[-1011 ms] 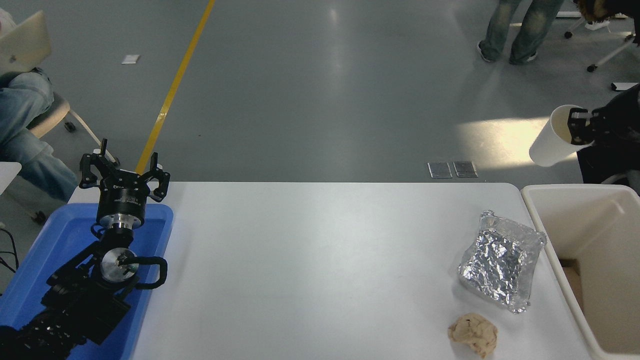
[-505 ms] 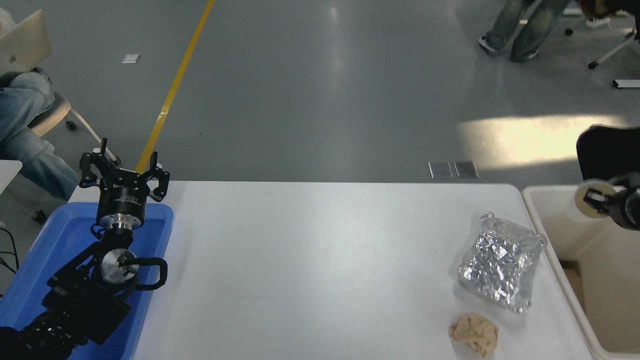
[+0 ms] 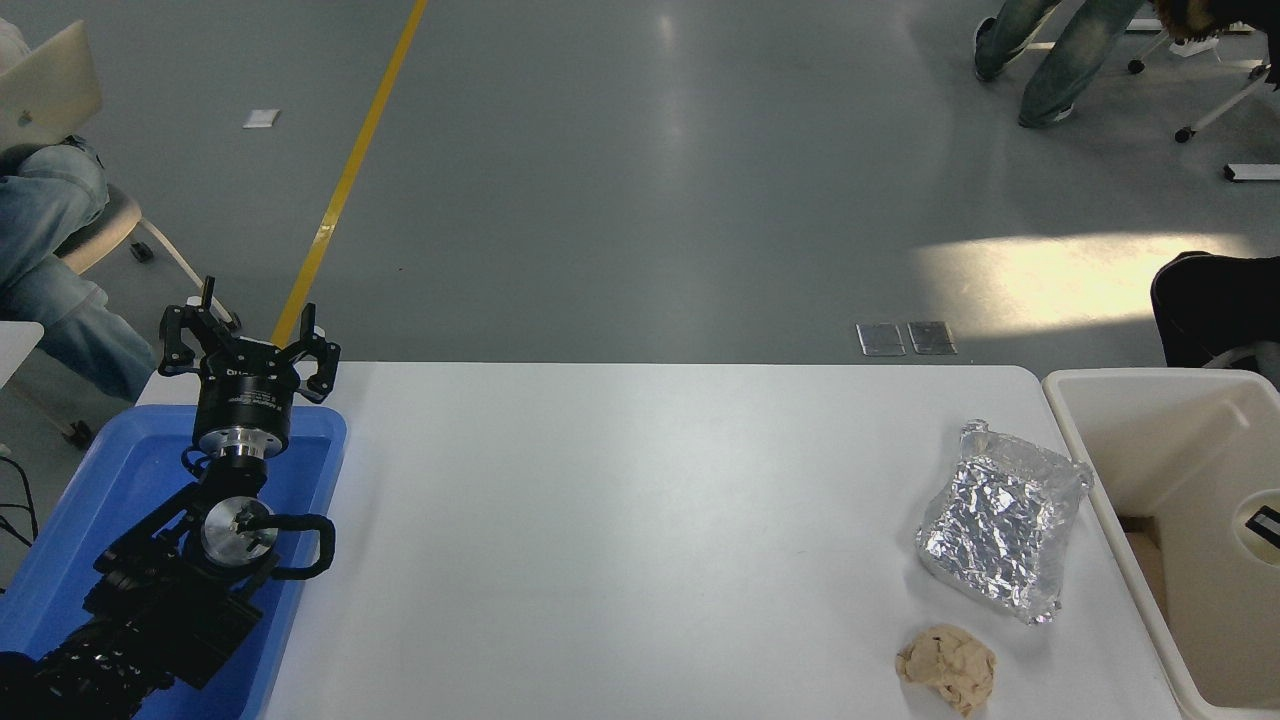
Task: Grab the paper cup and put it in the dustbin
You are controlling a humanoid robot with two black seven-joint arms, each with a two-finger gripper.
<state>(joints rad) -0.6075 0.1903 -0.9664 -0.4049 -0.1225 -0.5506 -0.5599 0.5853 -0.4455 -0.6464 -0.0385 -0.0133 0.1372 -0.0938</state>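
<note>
While the paper cup (image 3: 1262,527) sits inside the dustbin (image 3: 1100,385).

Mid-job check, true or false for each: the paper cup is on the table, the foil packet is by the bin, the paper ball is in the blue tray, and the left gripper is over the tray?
1. The small white paper cup stands on the white table. False: the paper cup shows within the large cream plastic dustbin, cut by the picture's right edge.
2. The crumpled silver foil packet lies on the white table near the dustbin. True.
3. The tan crumpled paper ball lies in the tray. False: the paper ball is on the table.
4. The left gripper is open over the blue plastic tray. True.
</note>
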